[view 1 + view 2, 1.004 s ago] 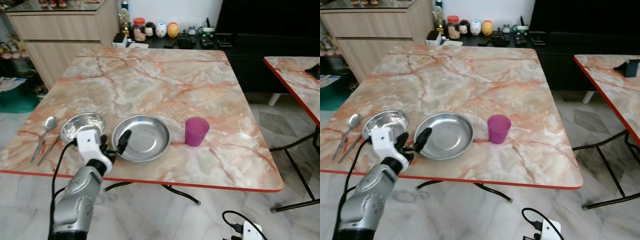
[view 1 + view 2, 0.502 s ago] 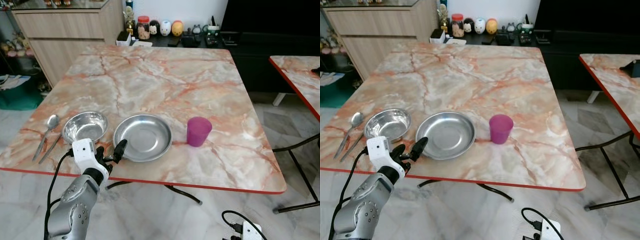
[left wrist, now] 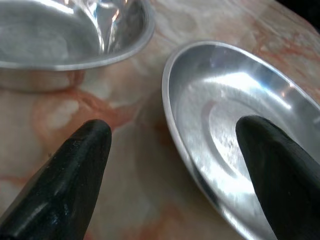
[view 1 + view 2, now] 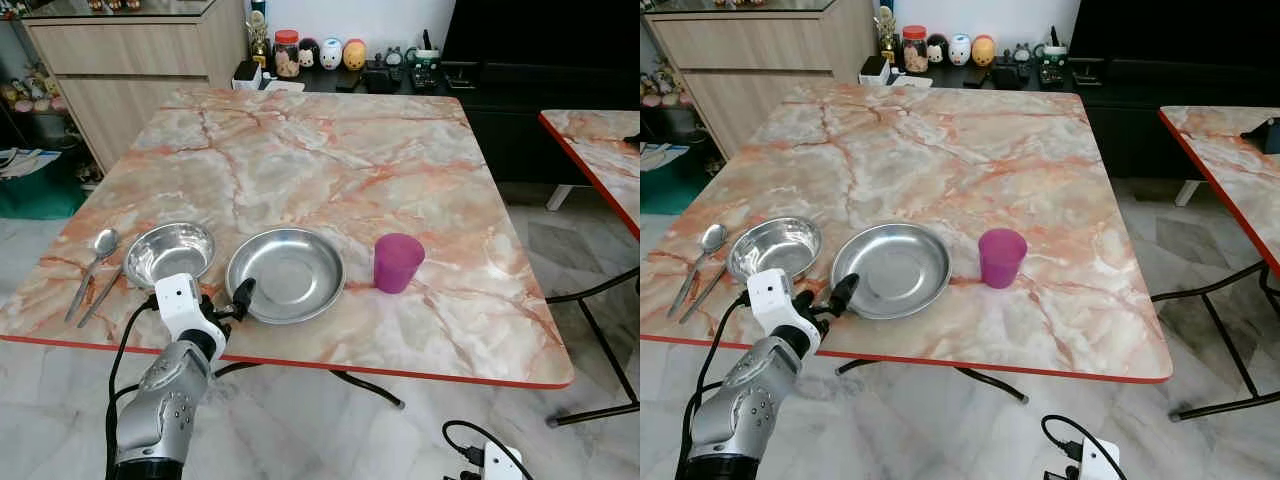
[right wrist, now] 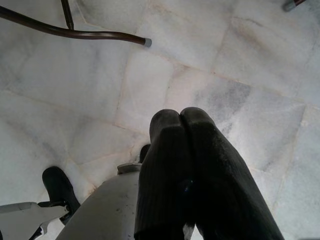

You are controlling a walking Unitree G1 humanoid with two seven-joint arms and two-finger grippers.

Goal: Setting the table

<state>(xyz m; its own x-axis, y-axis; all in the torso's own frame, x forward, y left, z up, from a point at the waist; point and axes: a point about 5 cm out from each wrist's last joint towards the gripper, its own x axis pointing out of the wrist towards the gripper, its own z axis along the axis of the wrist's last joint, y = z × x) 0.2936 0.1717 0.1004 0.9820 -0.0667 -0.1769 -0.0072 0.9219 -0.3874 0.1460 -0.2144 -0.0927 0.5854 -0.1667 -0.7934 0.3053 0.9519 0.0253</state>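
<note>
The steel plate point(image 4: 286, 274) lies near the front edge of the marble table point(image 4: 330, 160), between a steel bowl point(image 4: 170, 252) on its left and a purple cup point(image 4: 398, 262) on its right. A spoon point(image 4: 94, 258) lies further left, beside the bowl. The left gripper point(image 4: 228, 304) hovers at the plate's near left rim, its fingers spread wide. The left wrist view shows up close what the head views only suggest: one finger point(image 3: 65, 175) over bare marble between bowl and plate, the other over the plate's inside, with the rim running between them. The right wrist view shows the right gripper point(image 5: 180, 120) pressed closed, pointing down at the tiled floor point(image 5: 210, 60).
</note>
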